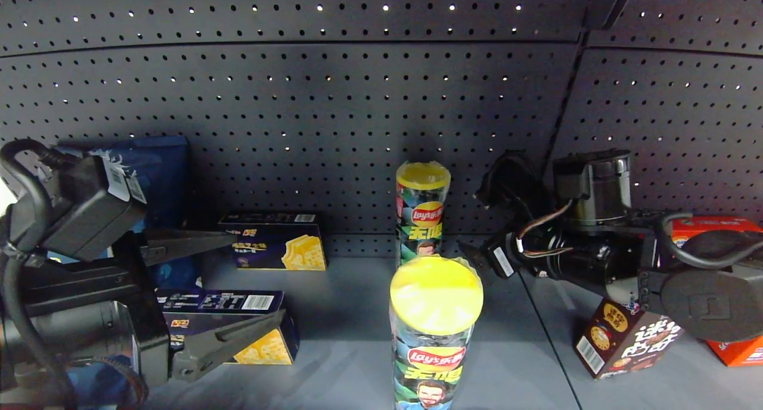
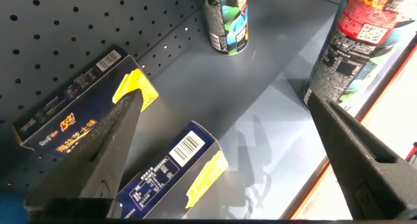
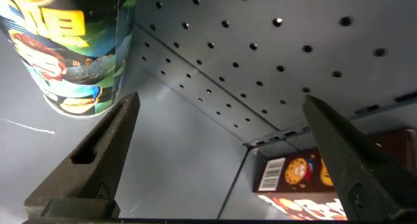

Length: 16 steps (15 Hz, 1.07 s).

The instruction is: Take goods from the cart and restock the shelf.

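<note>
Cylindrical chip can with yellow plastic lid (image 1: pixel 435 338) upright on grey metal shelf (image 1: pixel 346 314), matching can (image 1: pixel 422 213) behind it, left gripper (image 2: pixel 223 99) and right gripper (image 3: pixel 221 100) both spread, empty.

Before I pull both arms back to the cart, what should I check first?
1. Left gripper open and empty: ok.
2. Right gripper open and empty: ok.
3. Front can upright on the shelf: ok.
4. Rear can upright by the back wall: ok.
5. Front blue box clear of the left gripper: cannot tell; a finger overlaps it in the head view.
</note>
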{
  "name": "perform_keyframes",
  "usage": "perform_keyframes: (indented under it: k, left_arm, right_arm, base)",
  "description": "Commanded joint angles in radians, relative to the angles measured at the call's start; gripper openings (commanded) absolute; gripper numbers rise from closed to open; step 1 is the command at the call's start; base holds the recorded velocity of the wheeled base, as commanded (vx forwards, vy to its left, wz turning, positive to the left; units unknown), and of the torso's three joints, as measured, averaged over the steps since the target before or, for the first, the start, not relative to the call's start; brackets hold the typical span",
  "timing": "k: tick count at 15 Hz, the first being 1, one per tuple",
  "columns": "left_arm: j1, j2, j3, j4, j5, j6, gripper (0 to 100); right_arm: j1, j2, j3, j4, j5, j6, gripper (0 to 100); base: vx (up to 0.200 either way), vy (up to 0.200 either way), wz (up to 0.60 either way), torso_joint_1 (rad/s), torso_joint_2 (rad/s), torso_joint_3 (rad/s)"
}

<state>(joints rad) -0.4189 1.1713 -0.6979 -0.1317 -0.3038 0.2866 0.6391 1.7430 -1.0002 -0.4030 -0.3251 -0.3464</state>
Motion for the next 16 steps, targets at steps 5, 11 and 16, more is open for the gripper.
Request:
perform_keyframes:
  k: [5,11,16]
  left_arm:
    - [0.0,-0.004,-0.003,0.0,0.0,-0.001,100]
    - [0.0,-0.004,-0.003,0.0,0.0,-0.001,100]
    - [0.0,-0.004,-0.002,-0.002,0.0,-0.001,100]
  right_arm:
    - [0.007,0.058,-0.054,-0.002,0.0,0.0,100]
    - [0.03,0.095,-0.097,-0.002,-0.002,0.0,100]
    - [0.043,0.107,-0.107,-0.004,0.0,0.001,100]
  base:
    - [0.0,0.0,0.0,0.0,0.0,0.0]
    - [0.0,0.0,0.0,0.0,0.0,0.0]
    - [0.0,0.0,0.0,0.0,0.0,0.0]
